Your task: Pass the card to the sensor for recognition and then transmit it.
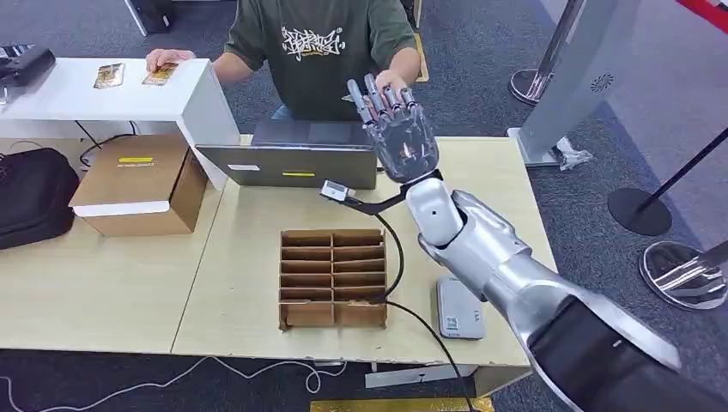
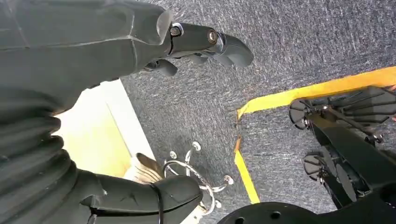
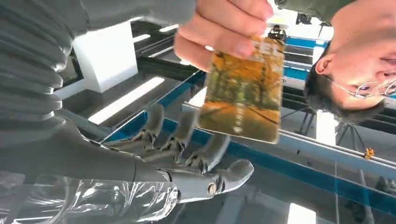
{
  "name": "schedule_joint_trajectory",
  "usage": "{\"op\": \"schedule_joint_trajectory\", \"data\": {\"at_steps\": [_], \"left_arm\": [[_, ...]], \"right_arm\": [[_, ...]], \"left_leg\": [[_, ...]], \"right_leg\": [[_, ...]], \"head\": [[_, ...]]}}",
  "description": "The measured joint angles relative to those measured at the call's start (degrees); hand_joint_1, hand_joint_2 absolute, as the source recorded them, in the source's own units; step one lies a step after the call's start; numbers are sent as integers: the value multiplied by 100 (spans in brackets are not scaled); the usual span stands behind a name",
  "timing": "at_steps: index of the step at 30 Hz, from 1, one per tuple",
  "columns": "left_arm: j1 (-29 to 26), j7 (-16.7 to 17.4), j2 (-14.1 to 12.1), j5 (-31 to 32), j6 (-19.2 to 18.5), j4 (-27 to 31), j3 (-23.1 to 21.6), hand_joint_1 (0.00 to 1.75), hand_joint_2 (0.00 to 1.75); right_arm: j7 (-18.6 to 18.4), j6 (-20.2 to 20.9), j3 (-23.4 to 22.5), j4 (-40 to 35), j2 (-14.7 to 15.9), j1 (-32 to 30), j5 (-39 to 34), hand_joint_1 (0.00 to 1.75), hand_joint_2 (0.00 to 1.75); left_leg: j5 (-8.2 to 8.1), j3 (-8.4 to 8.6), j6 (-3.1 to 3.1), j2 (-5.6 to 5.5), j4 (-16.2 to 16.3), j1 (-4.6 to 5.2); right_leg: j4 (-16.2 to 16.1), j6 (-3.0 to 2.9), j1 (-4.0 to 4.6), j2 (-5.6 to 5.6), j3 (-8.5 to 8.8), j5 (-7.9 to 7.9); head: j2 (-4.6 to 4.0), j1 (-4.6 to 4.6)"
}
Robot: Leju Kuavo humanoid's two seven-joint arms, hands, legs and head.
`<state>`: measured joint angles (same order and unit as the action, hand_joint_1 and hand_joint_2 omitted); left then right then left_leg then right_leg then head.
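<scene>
A: What's on the table [image 1: 257,249]?
B: A laptop [image 1: 292,163] at the far edge, with a person [image 1: 322,43] sitting behind it. A cardboard box [image 1: 142,184] stands to the left, a divided tray [image 1: 332,276] in the middle, and the small grey sensor [image 1: 459,309] lies near the front, just right of the tray.

A: And the right hand [image 1: 399,124]?
B: Raised above the laptop, palm toward the person, fingers spread wide and holding nothing.

A: Where's the card [image 3: 245,93]?
B: In the person's hand [image 3: 224,25], pinched by its edge, just beyond the robot's fingertips [image 3: 238,170]. I can't tell whether it touches them.

A: The left hand [image 2: 121,116]?
B: Hanging over the carpet, thumb and fingers apart, empty.
</scene>
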<state>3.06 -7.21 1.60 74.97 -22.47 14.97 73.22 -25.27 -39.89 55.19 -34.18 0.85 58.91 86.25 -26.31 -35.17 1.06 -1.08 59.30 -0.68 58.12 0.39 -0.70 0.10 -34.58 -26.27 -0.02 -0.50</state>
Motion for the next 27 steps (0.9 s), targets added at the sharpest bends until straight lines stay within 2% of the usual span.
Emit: {"op": "schedule_joint_trajectory", "data": {"at_steps": [11,23,27], "left_arm": [[-5,0,2,0,13,0,0,0,175],[-26,0,4,0,15,0,0,0,175],[-32,9,7,0,15,0,0,0,175]], "right_arm": [[4,-4,-245,-37,136,-122,-2,0,175],[-55,-7,-525,-503,289,-223,-2,0,175],[44,-9,-724,-702,321,-259,0,0,175]], "left_leg": [[0,0,0,0,0,0],[0,0,0,1,0,0],[0,0,0,1,0,0]], "right_leg": [[0,0,0,0,0,0],[0,0,0,1,0,0],[0,0,0,1,0,0]], "head": [[0,0],[0,0],[0,0]]}}
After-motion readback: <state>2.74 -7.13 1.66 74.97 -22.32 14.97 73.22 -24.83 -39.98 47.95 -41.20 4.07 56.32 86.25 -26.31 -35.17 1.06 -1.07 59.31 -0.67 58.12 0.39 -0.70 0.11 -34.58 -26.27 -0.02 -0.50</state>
